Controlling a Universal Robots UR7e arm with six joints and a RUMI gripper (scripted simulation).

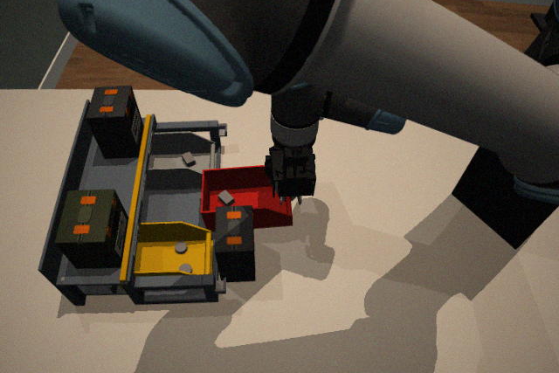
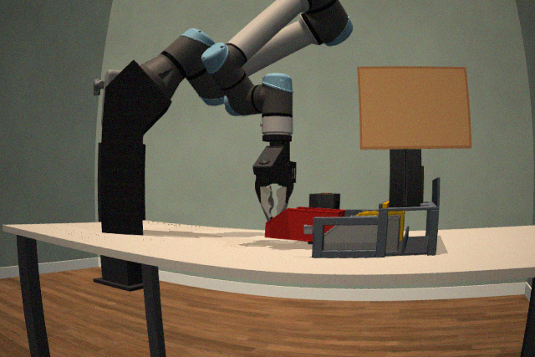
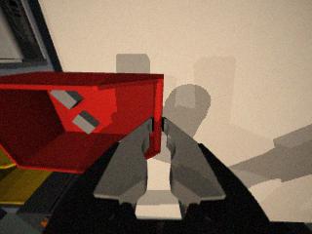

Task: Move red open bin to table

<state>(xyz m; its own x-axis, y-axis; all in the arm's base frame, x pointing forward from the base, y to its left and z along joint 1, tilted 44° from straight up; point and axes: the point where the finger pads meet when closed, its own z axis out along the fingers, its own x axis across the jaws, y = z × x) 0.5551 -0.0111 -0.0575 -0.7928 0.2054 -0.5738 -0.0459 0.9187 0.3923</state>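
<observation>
The red open bin (image 1: 245, 203) (image 2: 293, 225) (image 3: 104, 104) is upright, mostly out past the front of the grey shelf rack (image 1: 184, 126) (image 2: 317, 238). Its rear end is still at the rack's front edge; whether it touches there I cannot tell. Two grey parts lie inside, one (image 3: 66, 98) beside the other (image 3: 86, 122). My gripper (image 1: 291, 201) (image 2: 271, 217) (image 3: 157, 118) points down and is shut on the thin front lip of the bin, at the end away from the rack. The bin's underside is hidden from above.
A black box (image 1: 234, 245) (image 2: 323, 201) stands close beside the red bin, in front of the yellow bin (image 1: 169, 260) (image 3: 29, 187). A grey bin (image 1: 167, 161) sits on the rack's other side. A green box (image 1: 86, 224) and a dark box (image 1: 114, 127) stand on the rack's rear.
</observation>
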